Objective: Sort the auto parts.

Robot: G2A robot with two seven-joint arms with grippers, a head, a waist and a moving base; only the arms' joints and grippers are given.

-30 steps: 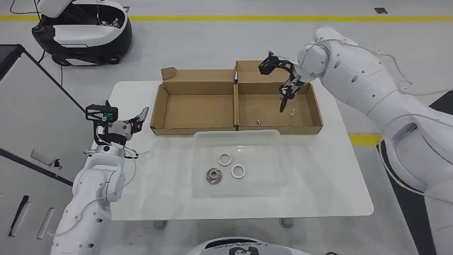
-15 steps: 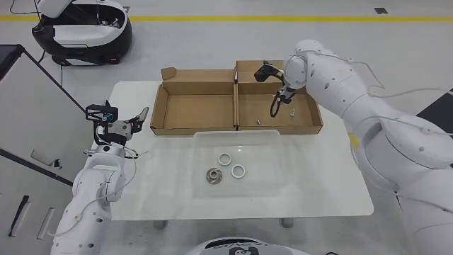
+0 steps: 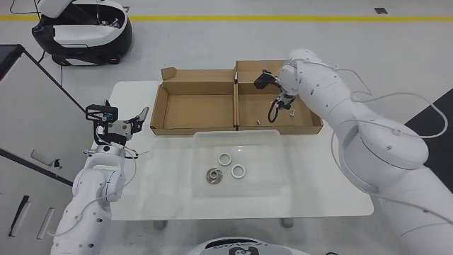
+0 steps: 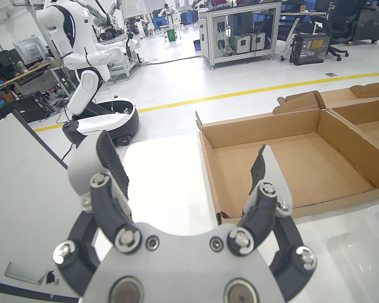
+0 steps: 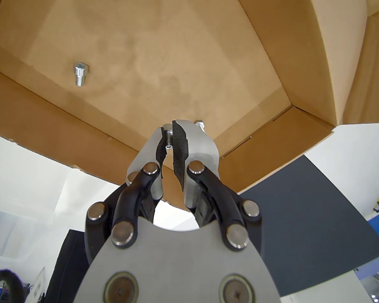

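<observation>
Lowered almost straight down, right hand [image 5: 168,131] (clamped shut on a bolt [image 5: 168,140]) should release low inside the cardboard box [image 5: 177,48].

Bright, even overhead light filled the hall, and the white surface [image 3: 163,191] looked almost washed out in the top view. The walls of the cardboard box [image 3: 248,103] cast only soft, faint shadows inside it. Wide-angle distortion bowed the yellow floor line [image 4: 240,94] in the left wrist view and curved the box walls in the right wrist view.
</observation>
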